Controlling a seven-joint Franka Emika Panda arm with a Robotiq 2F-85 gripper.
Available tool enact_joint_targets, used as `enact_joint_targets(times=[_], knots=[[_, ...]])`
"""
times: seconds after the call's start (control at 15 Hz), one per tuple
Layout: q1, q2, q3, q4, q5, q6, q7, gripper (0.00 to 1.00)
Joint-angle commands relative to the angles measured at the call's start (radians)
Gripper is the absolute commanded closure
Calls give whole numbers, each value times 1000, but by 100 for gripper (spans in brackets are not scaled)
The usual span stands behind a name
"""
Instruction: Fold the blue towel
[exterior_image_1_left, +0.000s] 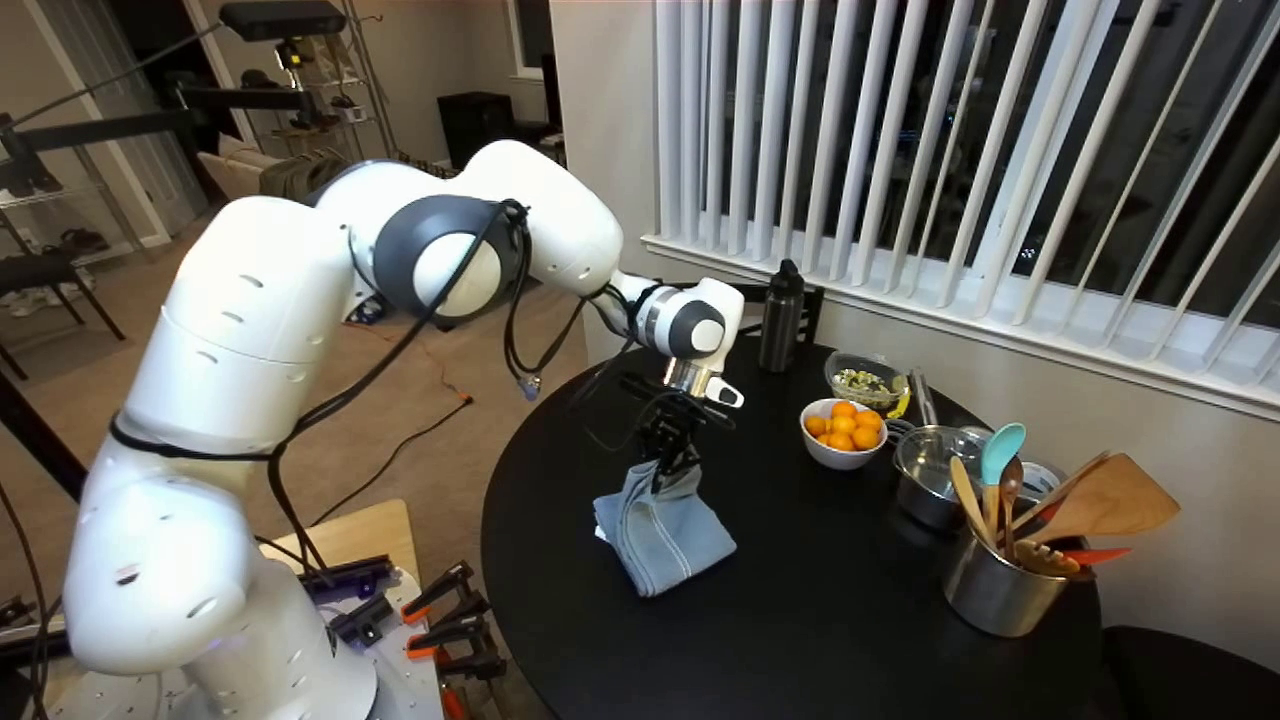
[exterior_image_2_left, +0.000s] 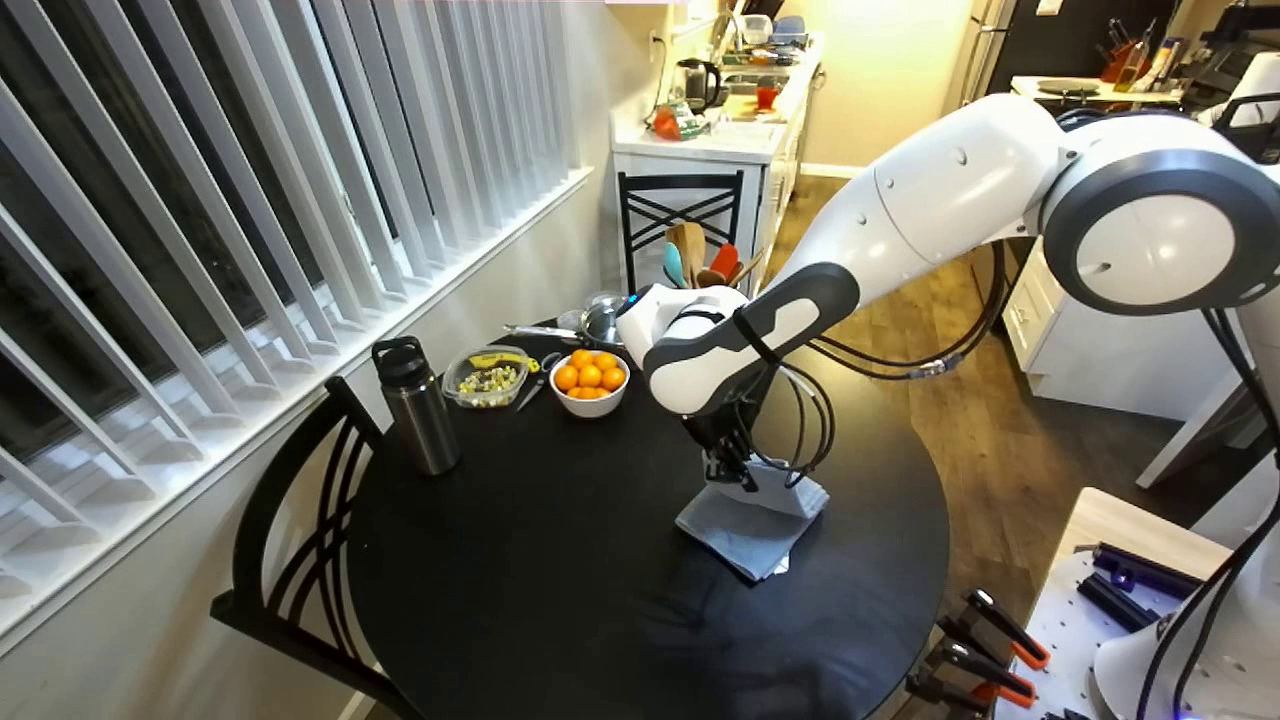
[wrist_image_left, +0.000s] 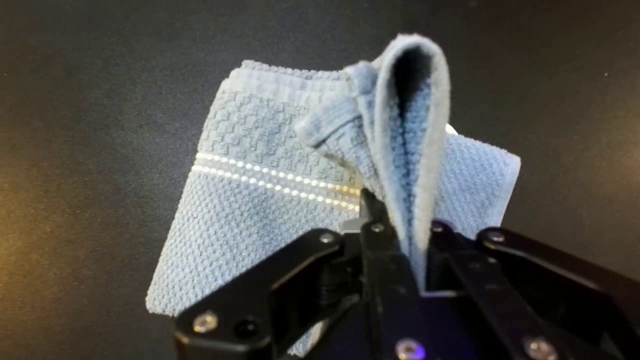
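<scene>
Exterior views both show white vertical blinds (exterior_image_1_left: 878, 140) beside a round black table (exterior_image_1_left: 800, 610); the slats run out at the top, and what lies behind them is too dark to make out. Beyond the table, a refrigerator (exterior_image_2_left: 1050, 45) is cropped at the upper edge, and the paper (exterior_image_2_left: 1048, 7) on it is too small to read. Reaching over the table is a white Franka Panda arm (exterior_image_1_left: 435, 265), its base (exterior_image_2_left: 1120, 665) cut by the frame in an exterior view. The table itself runs out at the bottom in both exterior views. A black chair (exterior_image_2_left: 262, 505) at the table's window side is cropped below. Near the table's edge, a stainless-steel pot (exterior_image_1_left: 1000, 590) holds a wooden spatula (exterior_image_1_left: 1110, 500) and a turquoise spoon (exterior_image_1_left: 1003, 450); in an exterior view the arm hides all but utensil heads (exterior_image_2_left: 688, 245). The blue towel (wrist_image_left: 270, 215) lies partly folded on the table, and the Robotiq gripper (wrist_image_left: 407, 232) pinches a raised fold of it between closed fingers (wrist_image_left: 377, 242), their tips hard to make out in both exterior views. Toward the table's window side stand a steel bottle (exterior_image_2_left: 425, 425), a white bowl (exterior_image_2_left: 590, 406) of oranges (exterior_image_2_left: 590, 376) and a clear plastic tub (exterior_image_2_left: 452, 380), its contents (exterior_image_2_left: 490, 383) blurred. Under the towel pokes a white scrap (exterior_image_2_left: 783, 564), too small to show whether it is a label.
</scene>
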Motion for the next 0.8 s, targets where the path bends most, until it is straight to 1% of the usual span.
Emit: enact_joint_targets(times=[0.0,0.2,0.33,0.47,0.6,0.73], knots=[[-6,-79,-10,-83,2,64,58,98],[3,-144,-14,-153,-3,104,95,98],[9,-167,-14,-175,-11,113,116,98],[18,-159,-9,-162,-15,105,121,98],[34,-126,-6,-119,-18,94,137,98],[55,-97,-10,-86,-25,88,176,98]])
